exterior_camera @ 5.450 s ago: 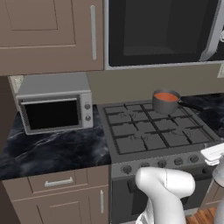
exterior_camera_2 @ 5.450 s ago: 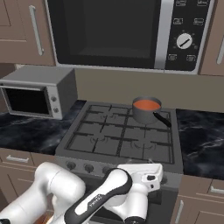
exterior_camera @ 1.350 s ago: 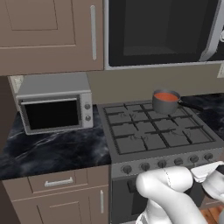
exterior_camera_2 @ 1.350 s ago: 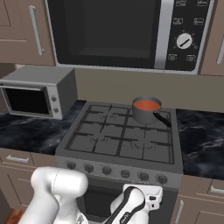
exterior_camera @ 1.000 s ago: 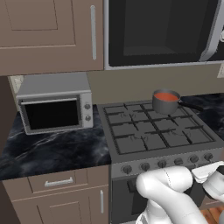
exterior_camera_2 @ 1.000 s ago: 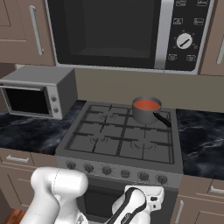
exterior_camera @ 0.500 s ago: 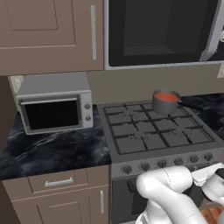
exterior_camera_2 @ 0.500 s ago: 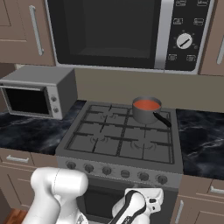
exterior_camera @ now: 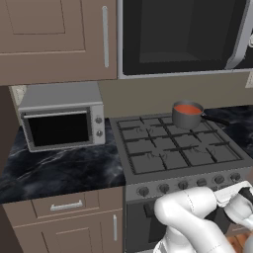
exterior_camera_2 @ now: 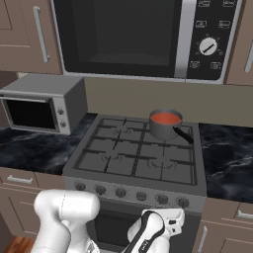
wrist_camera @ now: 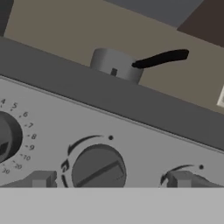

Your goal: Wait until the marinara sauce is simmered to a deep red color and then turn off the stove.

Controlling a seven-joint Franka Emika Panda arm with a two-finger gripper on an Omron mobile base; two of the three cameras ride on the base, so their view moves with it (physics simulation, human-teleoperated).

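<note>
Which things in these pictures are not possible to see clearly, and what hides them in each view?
- Marinara sauce: hidden in the hand view by the saucepan wall, seen from below.
- Left knob: cut off by the hand view's left edge.
- Knob markings on the stove: too small in both base views.
- Oven door: partly covered by the arm in the left base view.

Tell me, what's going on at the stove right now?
Gripper open, fingertips either side of a front knob. Marinara sauce orange-red in saucepan on back burner. Nothing between gripper and knob.
</note>
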